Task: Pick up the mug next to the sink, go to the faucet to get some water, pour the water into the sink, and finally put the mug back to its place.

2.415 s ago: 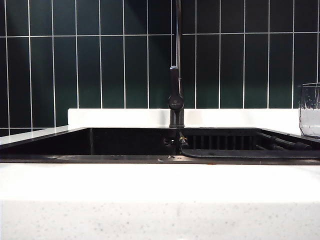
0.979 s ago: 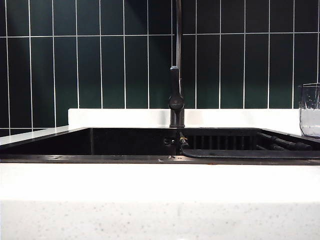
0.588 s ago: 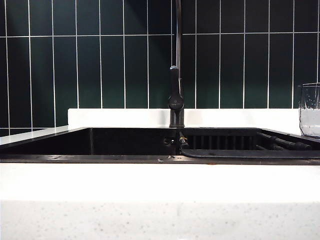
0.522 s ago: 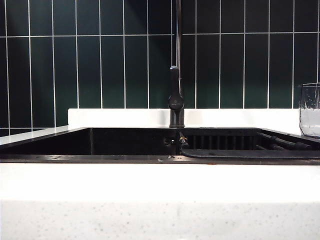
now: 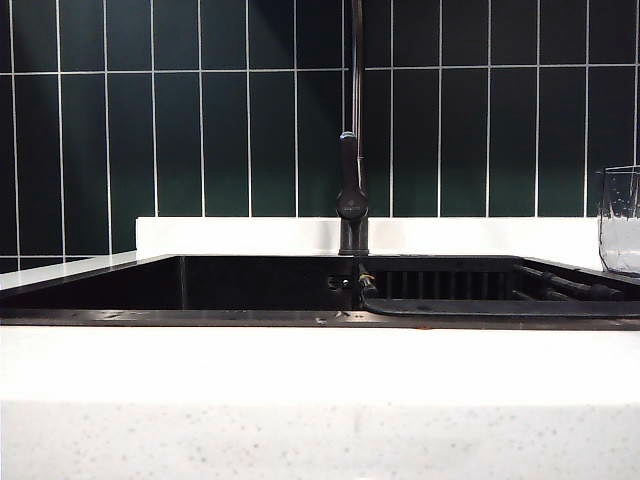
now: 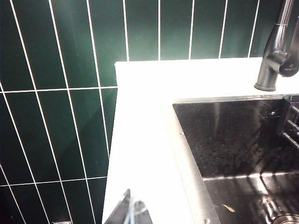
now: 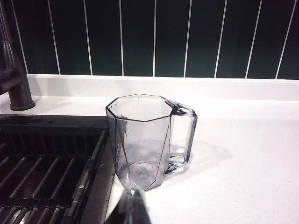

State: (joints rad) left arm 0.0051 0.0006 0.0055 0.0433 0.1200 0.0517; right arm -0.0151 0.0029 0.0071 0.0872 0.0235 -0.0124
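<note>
The mug (image 7: 142,140) is clear, faceted and empty, with a handle on one side. It stands upright on the white counter beside the sink (image 5: 260,285), at the right edge of the exterior view (image 5: 620,220). My right gripper (image 7: 133,205) is shut and empty, a short way in front of the mug's base. My left gripper (image 6: 131,212) is shut and empty over the counter strip at the sink's other end (image 6: 233,140). The dark faucet (image 5: 352,190) rises behind the sink's middle. Neither gripper shows in the exterior view.
A black slatted rack (image 7: 42,172) lies in the sink on the mug's side. Dark green tiles (image 5: 200,130) back the white counter (image 5: 320,365). A raised white ledge (image 5: 250,235) runs behind the basin. A tiled side wall (image 6: 51,140) flanks the left gripper.
</note>
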